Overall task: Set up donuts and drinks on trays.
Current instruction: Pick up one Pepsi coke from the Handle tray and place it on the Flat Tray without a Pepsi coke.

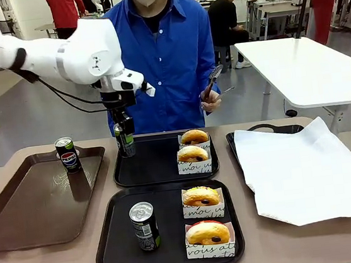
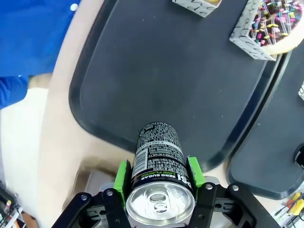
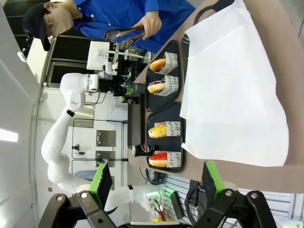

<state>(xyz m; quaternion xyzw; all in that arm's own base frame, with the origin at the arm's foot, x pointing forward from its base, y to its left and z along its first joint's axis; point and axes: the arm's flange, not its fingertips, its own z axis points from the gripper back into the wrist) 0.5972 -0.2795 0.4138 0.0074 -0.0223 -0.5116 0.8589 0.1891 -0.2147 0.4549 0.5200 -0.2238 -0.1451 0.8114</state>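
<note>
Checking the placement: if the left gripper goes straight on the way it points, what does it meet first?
The left gripper, shut on a soda can, points down at the far black tray's left edge; the can's base would probably meet it first. Depth is unclear.

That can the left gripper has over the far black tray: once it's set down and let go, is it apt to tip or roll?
Probably tippy: the can is tall and slim, with a narrow base. The left gripper clamps it near the top, so a tilted release could topple it. On its side it would likely roll, though the far tray's raised rim should stop it. Its smooth printed wall looks slippery.
</note>
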